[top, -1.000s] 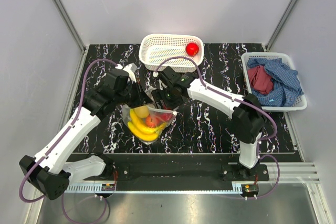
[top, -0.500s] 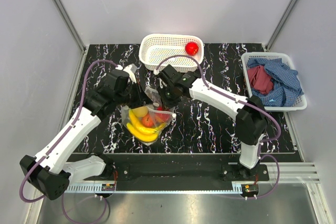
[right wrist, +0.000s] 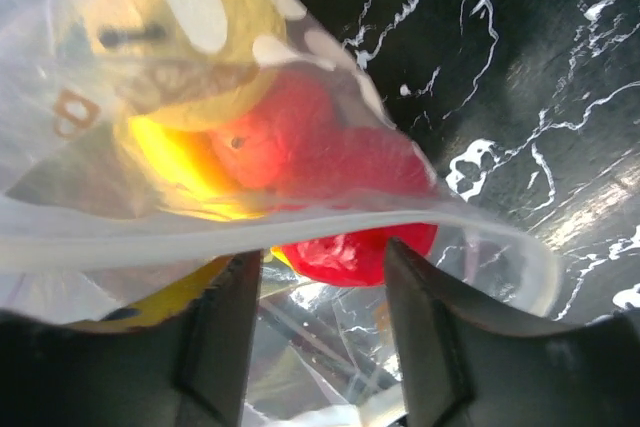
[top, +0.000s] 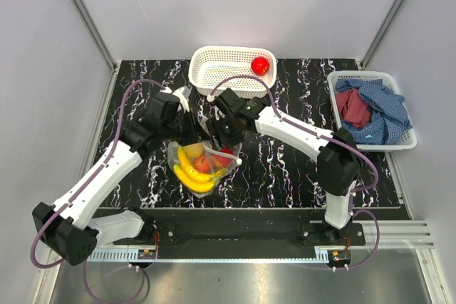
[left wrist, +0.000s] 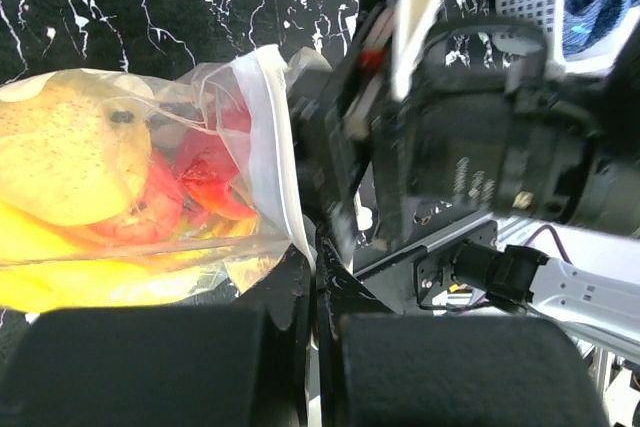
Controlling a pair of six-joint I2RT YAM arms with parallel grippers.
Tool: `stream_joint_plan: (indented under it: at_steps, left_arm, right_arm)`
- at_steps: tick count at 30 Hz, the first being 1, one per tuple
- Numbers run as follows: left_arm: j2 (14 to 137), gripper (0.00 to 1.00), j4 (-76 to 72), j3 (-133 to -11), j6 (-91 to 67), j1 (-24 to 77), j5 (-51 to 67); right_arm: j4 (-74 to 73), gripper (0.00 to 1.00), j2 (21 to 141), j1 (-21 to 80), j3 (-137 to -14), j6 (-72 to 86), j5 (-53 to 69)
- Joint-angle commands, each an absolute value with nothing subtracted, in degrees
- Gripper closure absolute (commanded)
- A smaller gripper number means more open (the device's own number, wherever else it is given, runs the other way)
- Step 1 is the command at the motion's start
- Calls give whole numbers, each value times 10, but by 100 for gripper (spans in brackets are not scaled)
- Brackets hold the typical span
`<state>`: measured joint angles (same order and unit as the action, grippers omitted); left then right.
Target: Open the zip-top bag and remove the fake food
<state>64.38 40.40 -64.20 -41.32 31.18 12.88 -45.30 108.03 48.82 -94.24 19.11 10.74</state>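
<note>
The zip-top bag (top: 204, 166) lies at the table's middle, clear with white dots, its mouth turned toward the far side. Fake food fills it: a yellow banana bunch (top: 189, 172), red pieces (top: 214, 161) and a yellow round fruit (left wrist: 70, 157). My left gripper (left wrist: 318, 282) is shut on the bag's white zip strip (left wrist: 270, 147) at the mouth's corner. My right gripper (right wrist: 325, 332) stands open at the bag's mouth, under the zip rim (right wrist: 200, 239), with a red piece (right wrist: 350, 252) just ahead of its fingertips. Another red fruit (top: 261, 65) sits in the white mesh basket (top: 201, 69).
The white mesh basket stands at the back centre. A second white basket (top: 335, 82) at the right holds red and blue cloths (top: 374, 108). The two arms' wrists are close together above the bag.
The right gripper has shifted slightly over the bag's mouth and its jaws have moved. The left gripper has barely moved, and the bag is about where it was.
</note>
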Motion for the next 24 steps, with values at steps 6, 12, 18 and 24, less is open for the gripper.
stream_joint_plan:
  at_steps: [6,12,18,24]
  left_arm:
    - [695,100,346,-650,-385,310,151]
    - [708,100,338,-634,-378,310,151]
    - [704,100,337,-630,-381,310,152]
    - [676,100,339,-614,-388,309,148]
  right_arm:
    - [-393,23,1127,491,-899,176,128]
    - [-384,20,1147,491,-896,162,107]
    - [-382,36,1152,490,-910,154,105]
    - [-384,76,1106,490,-914,165,134]
